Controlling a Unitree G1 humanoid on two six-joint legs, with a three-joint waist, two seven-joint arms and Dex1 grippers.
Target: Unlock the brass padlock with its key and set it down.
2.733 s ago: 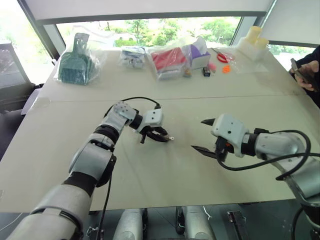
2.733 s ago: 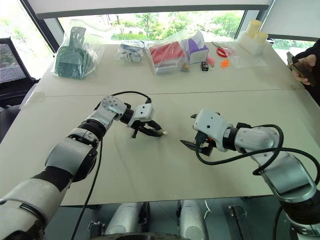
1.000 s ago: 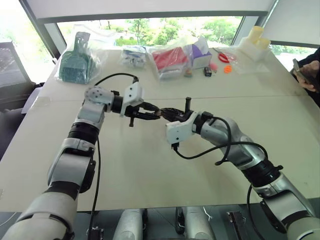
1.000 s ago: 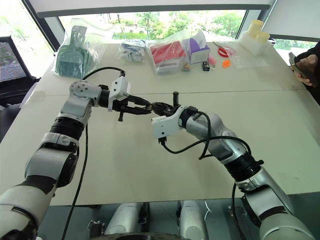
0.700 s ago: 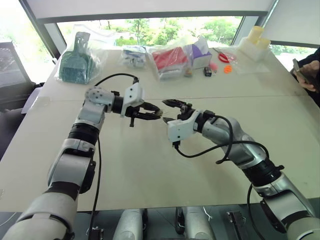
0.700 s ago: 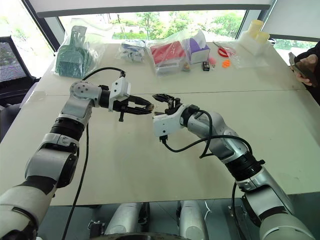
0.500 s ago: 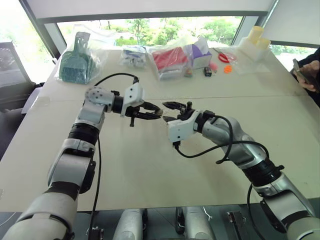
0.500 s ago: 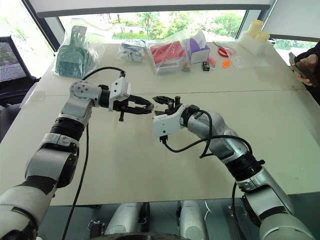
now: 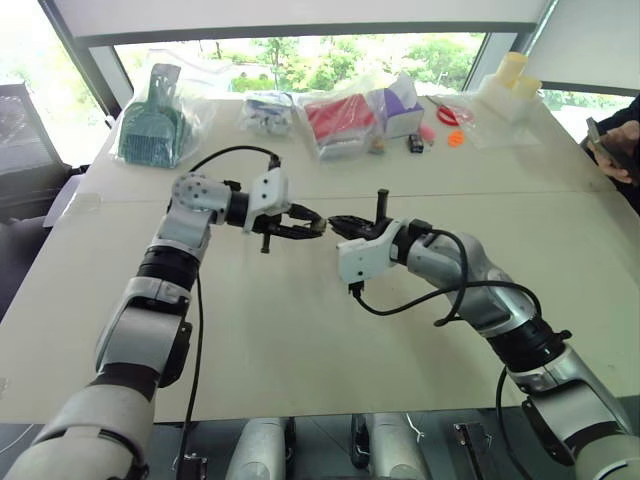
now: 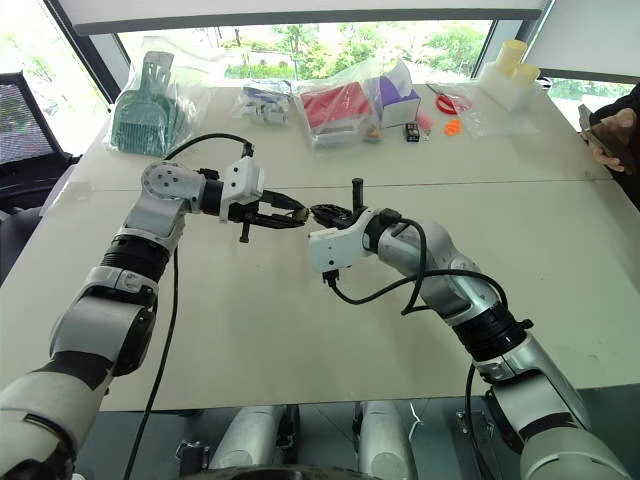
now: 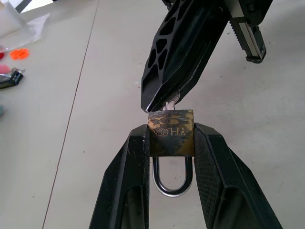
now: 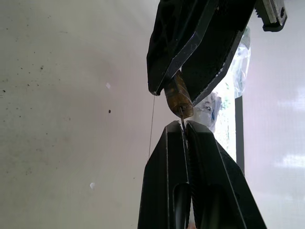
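The brass padlock (image 11: 170, 133) hangs in the air above the middle of the table, its body pinched between the two fingers of my left gripper (image 9: 308, 226). Its silvery shackle (image 11: 170, 181) points back toward that wrist and looks closed. The key (image 12: 182, 118) is a thin silvery blade sticking out of the lock's far end. My right gripper (image 12: 182, 125) meets the lock head-on from the right and is shut on the key. The two grippers stand tip to tip.
Along the far edge of the table (image 9: 300, 330) lie a bagged green scoop (image 9: 150, 125), a bag with red contents (image 9: 340, 120), a purple box (image 9: 400, 105), small orange bits (image 9: 453, 137) and white containers (image 9: 508, 85). A person's hand with a phone (image 9: 612, 148) shows at the right edge.
My right gripper's fingers, open around the key half a second ago, have closed on it. Both hands have stayed in place.
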